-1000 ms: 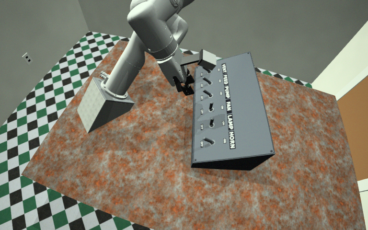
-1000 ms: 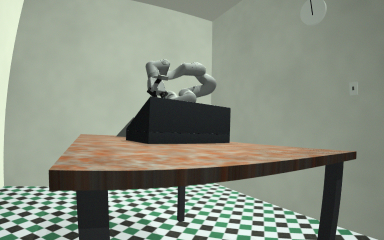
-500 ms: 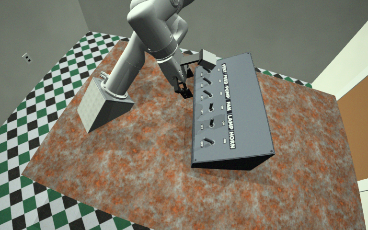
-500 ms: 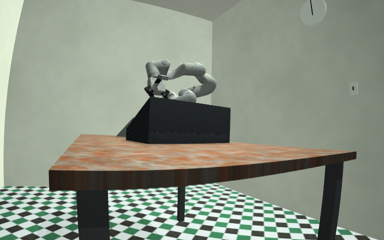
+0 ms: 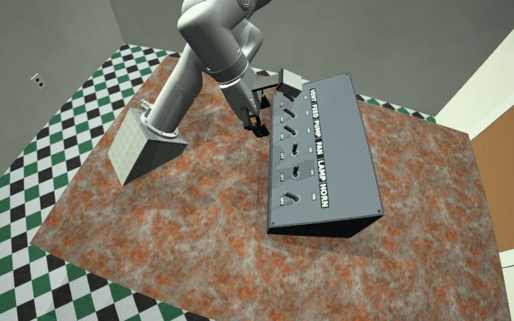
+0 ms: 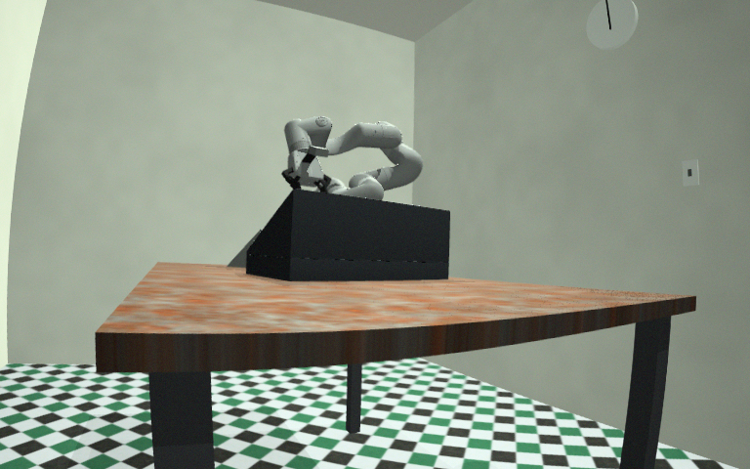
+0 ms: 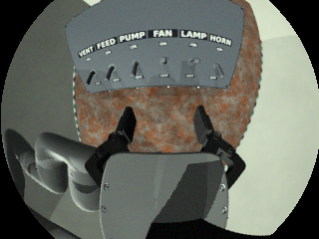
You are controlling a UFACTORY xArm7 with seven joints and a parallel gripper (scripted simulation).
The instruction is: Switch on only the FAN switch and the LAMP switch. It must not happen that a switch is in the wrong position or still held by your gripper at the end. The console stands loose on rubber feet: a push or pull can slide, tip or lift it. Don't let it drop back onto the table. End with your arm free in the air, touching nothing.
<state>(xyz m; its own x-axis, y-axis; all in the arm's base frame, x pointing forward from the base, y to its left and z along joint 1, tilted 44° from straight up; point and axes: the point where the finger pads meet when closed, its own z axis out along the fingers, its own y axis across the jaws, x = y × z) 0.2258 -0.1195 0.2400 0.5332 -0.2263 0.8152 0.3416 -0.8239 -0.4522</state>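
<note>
Table (image 5: 158, 234) mottled rust-orange, checkered floor (image 5: 22, 189), grey walls (image 6: 530, 165)

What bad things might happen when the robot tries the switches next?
1. The open gripper is wide, and the FAN switch and LAMP switch sit close to PUMP and HORN; a neighbor could get bumped.
2. A hard push may slide or tip the loose console.

A grey wedge-shaped metal console (image 5: 340, 151) lies flat on the rust-mottled counter (image 5: 158, 227), its sloped face carrying six black toggle levers in a row. The FAN lever (image 5: 295, 148) and LAMP lever (image 5: 296, 170) stand more upright than their four tilted neighbours.
</note>
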